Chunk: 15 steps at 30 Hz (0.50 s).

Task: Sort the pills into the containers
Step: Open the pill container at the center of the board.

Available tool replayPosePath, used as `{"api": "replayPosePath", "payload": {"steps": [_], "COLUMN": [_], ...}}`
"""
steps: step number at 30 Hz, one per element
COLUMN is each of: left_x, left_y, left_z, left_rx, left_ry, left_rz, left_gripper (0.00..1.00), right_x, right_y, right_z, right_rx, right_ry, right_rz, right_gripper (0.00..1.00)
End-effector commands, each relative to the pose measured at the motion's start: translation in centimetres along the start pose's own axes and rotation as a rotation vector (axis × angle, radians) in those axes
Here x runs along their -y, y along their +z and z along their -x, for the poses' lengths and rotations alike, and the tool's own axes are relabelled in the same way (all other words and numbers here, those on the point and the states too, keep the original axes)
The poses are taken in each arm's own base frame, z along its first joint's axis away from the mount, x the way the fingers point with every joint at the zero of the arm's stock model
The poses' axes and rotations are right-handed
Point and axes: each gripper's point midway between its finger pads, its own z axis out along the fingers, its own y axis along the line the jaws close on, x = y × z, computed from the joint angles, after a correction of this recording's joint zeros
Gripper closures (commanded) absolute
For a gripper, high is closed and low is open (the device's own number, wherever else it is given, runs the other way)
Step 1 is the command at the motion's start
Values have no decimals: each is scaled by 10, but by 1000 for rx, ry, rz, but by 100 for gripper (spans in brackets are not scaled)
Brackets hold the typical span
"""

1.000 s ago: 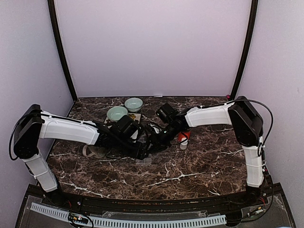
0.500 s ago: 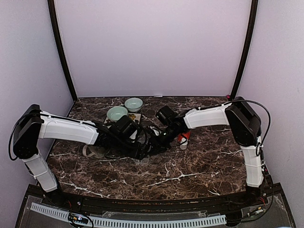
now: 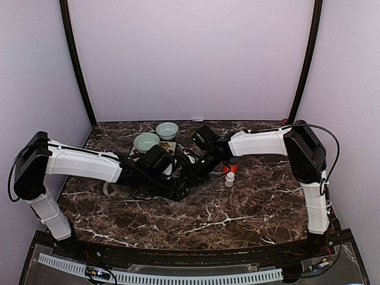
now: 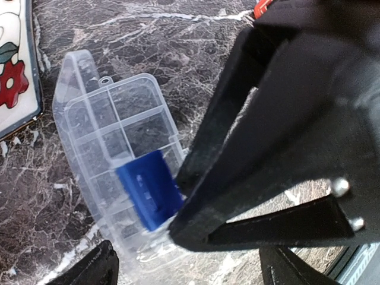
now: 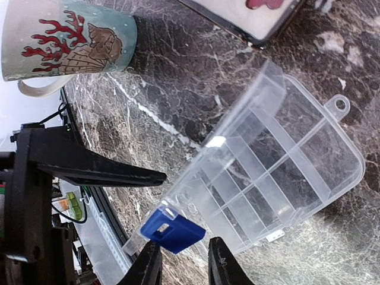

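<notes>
My right gripper (image 5: 185, 258) pinches a blue block (image 5: 174, 230) over an end cell of the clear organiser box (image 5: 285, 160). My left gripper (image 4: 190, 266) is spread wide, holding nothing. Mug (image 5: 71, 35): red coral print.

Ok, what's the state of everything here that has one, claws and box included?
Organiser box: lid swung open, cells in view look empty.
Blue block: pinched at the right claw's tip, at one end of the box.
Right claw: shut on the blue block.
Left claw: open wide, holding nothing.
Mug: upright or tipped, cannot tell.
</notes>
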Motion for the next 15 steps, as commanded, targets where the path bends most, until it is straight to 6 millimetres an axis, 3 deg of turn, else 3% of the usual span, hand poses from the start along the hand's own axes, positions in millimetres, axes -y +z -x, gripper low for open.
{"api": "replayPosePath", "payload": {"steps": [1, 10, 15], "left_x": [0, -26, -28], "left_y": [5, 13, 11], "left_z": [-6, -11, -7], "left_rx": [-15, -32, -4], "left_ry": [32, 57, 64], "left_rz": [10, 158, 169], "left_gripper": [15, 20, 24], "right_x": [-6, -6, -4], "right_y": [6, 10, 11], "right_z": [3, 5, 6], "right_rx": [-15, -26, -32], "right_ry": [-31, -38, -42], "right_rz": [18, 22, 15], "right_gripper": [73, 73, 73]}}
